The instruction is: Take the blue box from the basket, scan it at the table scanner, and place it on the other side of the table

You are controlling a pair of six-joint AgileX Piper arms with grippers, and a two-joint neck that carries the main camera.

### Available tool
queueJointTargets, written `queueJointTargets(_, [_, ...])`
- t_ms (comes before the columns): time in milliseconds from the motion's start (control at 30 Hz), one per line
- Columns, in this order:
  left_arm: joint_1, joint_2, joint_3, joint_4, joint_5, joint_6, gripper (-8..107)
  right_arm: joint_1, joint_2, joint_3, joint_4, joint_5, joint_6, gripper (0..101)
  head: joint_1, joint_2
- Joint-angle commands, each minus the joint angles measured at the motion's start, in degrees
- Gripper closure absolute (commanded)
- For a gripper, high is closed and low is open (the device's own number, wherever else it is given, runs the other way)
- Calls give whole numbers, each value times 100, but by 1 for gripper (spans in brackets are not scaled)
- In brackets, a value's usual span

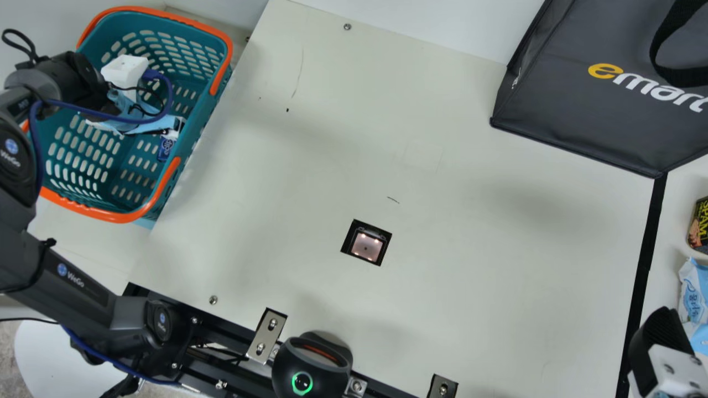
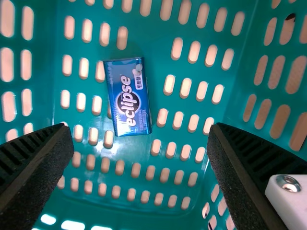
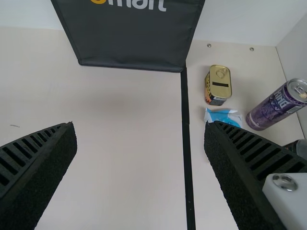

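Shop-style checkout, scanner (image 1: pixel 366 246), basket (image 1: pixel 126 217), shopping bag (image 1: pixel 569 119)

From the neck, the table (image 1: pixel 470 276) is being viewed steeply from above; from the left wrist, the basket (image 1: pixel 124 215) is being looked into closely; from the right, the bag (image 1: pixel 575 116) and black strip (image 1: pixel 644 265) are being faced aslant, all being shared with the main view.

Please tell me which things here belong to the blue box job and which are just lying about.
For the job:
- blue box, lying in the teal basket
- table scanner
- left gripper, open over the box

Just lying about:
- dark grey bag
- yellow-lidded tin
- blue-and-white packet
- purple drink can
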Motion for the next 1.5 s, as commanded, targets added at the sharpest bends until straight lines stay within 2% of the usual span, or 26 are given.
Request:
queueJointTargets(0, [15,61,34,-33,-90,40,9,0,0,0,0,0,0,6,-166,23])
queueJointTargets(600, [174,487,6,-568,-332,462,9,0,0,0,0,0,0,6,-166,23])
queueJointTargets(1467, [184,1048,-144,-514,-880,368,9,0,0,0,0,6,0,6,-166,23])
